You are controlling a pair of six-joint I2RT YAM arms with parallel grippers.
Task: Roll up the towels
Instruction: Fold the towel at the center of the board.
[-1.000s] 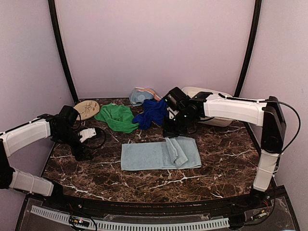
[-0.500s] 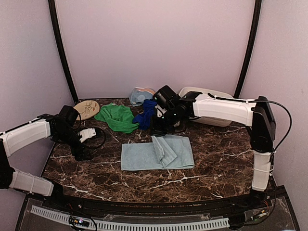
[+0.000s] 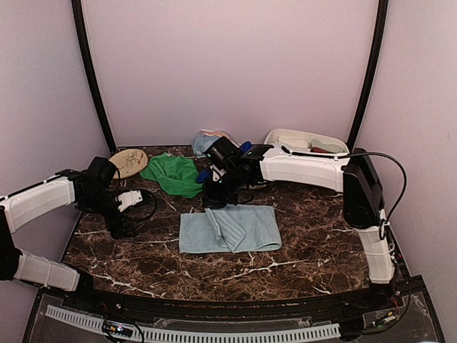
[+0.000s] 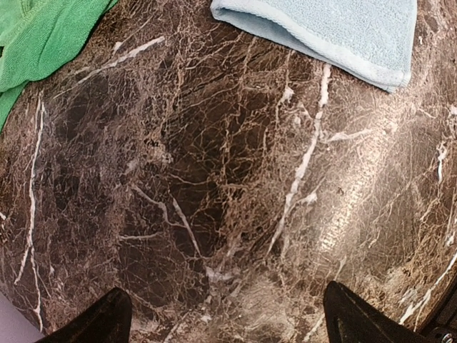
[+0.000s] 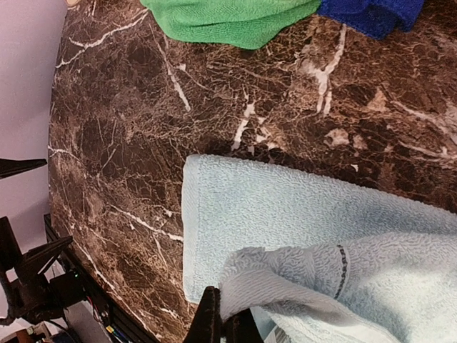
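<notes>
**Top and wrist views: the rolling of 1 towel.** The light blue towel (image 3: 250, 232) is laid flat at the middle of the marble table (image 3: 321, 243), with its long side running left to right. 1 end of it is doubled over onto the flat part. That lifted edge is pinched between the closed fingers of the right gripper (image 5: 223, 323). The grip is taken at the edge, it is judged, so that the cloth can be drawn across itself to begin the roll.

The left gripper (image 4: 228, 329) is held wide open and empty, low over bare marble to the left of the light blue towel. It is probably kept there so that the free end can be pinned.

The green towel and the royal blue towel (image 5: 371, 14) are left crumpled at the back, neither yet rolled. The contents of the white basin (image 3: 285, 134) at the back right cannot be told apart.
</notes>
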